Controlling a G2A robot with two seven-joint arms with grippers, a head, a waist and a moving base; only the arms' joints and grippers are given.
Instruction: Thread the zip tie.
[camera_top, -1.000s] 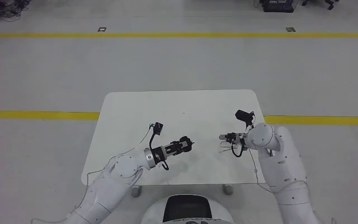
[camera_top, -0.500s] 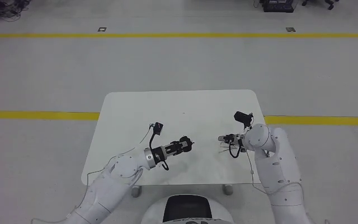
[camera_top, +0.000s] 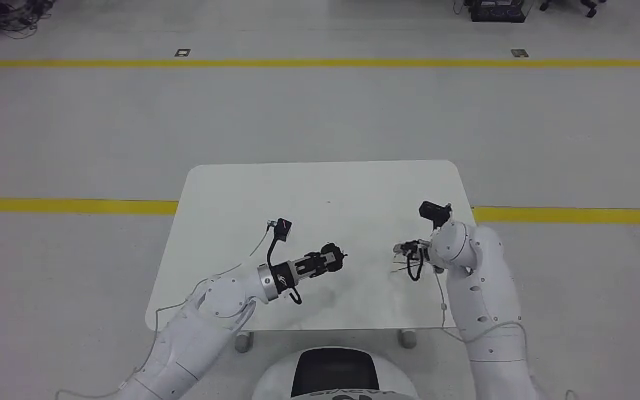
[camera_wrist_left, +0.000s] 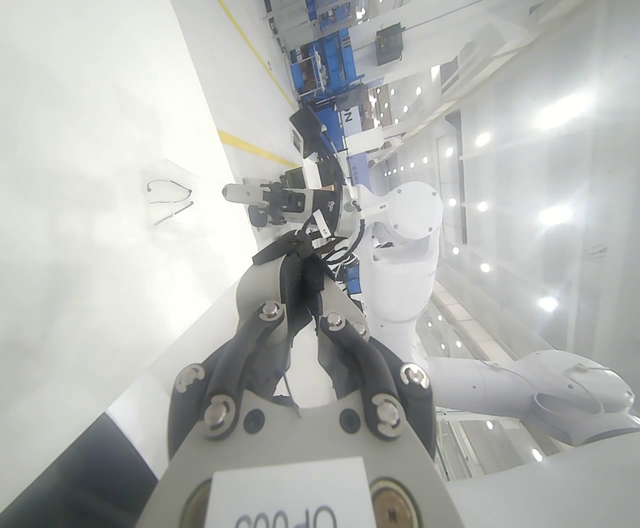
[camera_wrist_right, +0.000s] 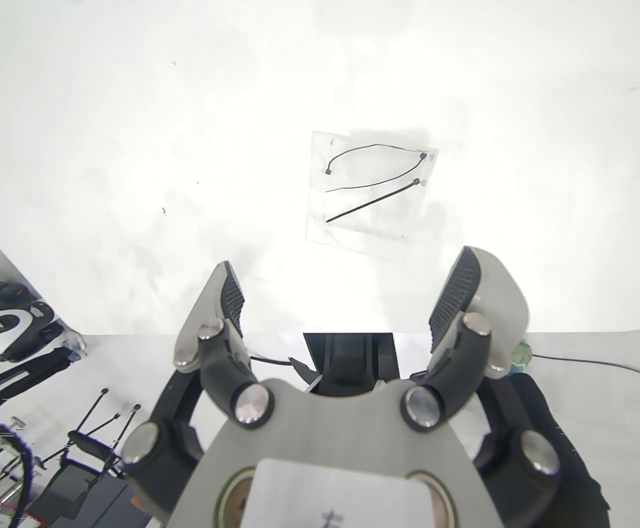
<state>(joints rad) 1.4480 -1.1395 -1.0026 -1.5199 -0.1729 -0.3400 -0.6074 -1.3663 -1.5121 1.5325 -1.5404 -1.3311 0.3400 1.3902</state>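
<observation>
Clear tray (camera_wrist_right: 361, 231) at right holds thin black zip ties (camera_wrist_right: 372, 202), two curved, one straight. Left gripper (camera_wrist_left: 297, 265) closed, right gripper (camera_wrist_right: 347, 280) open.

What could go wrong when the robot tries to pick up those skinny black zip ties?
1. The zip ties are thin and lie flat on a clear sheet, so the open right gripper might slide off one or pinch the sheet too.
2. They lie close together, with some ends almost touching, so the gripper might lift more than one at once.
</observation>
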